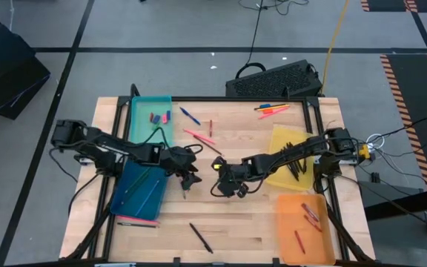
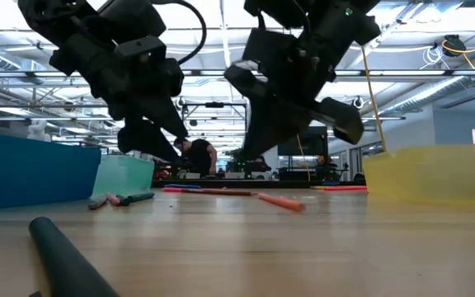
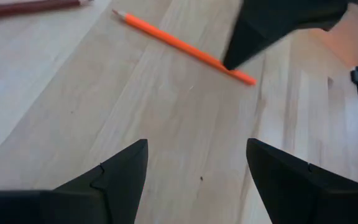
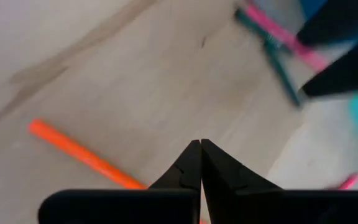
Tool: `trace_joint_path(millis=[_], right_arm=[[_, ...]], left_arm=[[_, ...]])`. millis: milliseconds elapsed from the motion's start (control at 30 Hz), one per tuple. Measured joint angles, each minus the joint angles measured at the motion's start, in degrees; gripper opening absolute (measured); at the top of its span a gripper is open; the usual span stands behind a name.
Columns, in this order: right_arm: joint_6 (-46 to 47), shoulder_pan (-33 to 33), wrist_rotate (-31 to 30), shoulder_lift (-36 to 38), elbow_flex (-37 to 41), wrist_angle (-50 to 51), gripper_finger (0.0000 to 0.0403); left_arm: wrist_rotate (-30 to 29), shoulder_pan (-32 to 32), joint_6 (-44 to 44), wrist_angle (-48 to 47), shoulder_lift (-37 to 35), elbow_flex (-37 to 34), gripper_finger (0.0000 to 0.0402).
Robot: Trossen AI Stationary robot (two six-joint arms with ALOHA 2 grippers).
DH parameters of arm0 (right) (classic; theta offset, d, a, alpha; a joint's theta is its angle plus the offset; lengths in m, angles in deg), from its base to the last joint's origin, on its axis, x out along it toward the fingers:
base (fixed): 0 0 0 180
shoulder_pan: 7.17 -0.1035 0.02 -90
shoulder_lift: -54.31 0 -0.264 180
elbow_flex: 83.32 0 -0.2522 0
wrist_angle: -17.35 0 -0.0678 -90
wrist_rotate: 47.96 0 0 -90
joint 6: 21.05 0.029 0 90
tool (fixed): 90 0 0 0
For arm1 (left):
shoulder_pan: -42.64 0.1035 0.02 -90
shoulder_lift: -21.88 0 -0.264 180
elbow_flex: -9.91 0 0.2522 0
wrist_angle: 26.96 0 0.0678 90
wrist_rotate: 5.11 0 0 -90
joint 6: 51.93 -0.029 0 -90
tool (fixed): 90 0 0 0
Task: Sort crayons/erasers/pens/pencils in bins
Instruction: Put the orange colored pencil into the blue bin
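High view first: at the frame's left we see the left arm reach in over the dark blue bin (image 1: pixel 138 189), which sits left of centre with a few long thin sticks inside, and above it, in the upper left of the table (image 1: pixel 221 230), the teal bin (image 1: pixel 141 122) holds small erasers (image 1: pixel 159 117). The left gripper (image 1: pixel 187 176) hovers just right of the dark blue bin, its fingers (image 3: pixel 120 171) spread wide with nothing between them over bare wood. Near the middle of the frame an orange pencil (image 3: pixel 182 45) lies on the wood hidden under the right gripper. The right gripper (image 1: pixel 227 182) is just right of centre, its fingers (image 4: pixel 191 165) pressed together at the tips, apparently on nothing, though its view is blurred. Further right, the yellow bin (image 1: pixel 282 141) lies partly under the right arm with dark sticks in it. At the lower right the orange bin (image 1: pixel 291 222) holds short red crayons (image 1: pixel 311 215). A black pen (image 1: pixel 201 238) lies at the lower centre edge.
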Motion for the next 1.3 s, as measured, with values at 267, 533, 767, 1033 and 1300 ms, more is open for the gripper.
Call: trace_joint_path(millis=[267, 533, 767, 1033, 1300], right_arm=[[44.63, 1.89, -12.45, 2.14, -0.04, 8.04, 0.0077], [86.56, -3.96, -20.40, 4.58, -0.11, 21.21, 0.0151], [103.35, -11.25, -34.19, -2.11, -0.11, 18.39, 0.0147], [114.71, -13.87, -40.20, -11.19, -0.13, 16.05, 0.0144], [117.23, -13.35, -40.56, -15.98, -0.39, 13.52, 0.0132]], left_arm=[[-2.28, 0.02, -4.22, -0.29, -2.52, 0.04, 0.0273], [-3.73, 2.00, -14.12, -3.36, -7.83, 0.02, 0.0273], [-4.25, 2.87, -18.42, -6.76, -8.68, 0.02, 0.0273], [-6.13, 1.02, -19.40, -9.39, -8.68, 0.00, 0.0273], [-9.95, -2.22, -20.14, -9.04, -8.68, -0.97, 0.0273]])
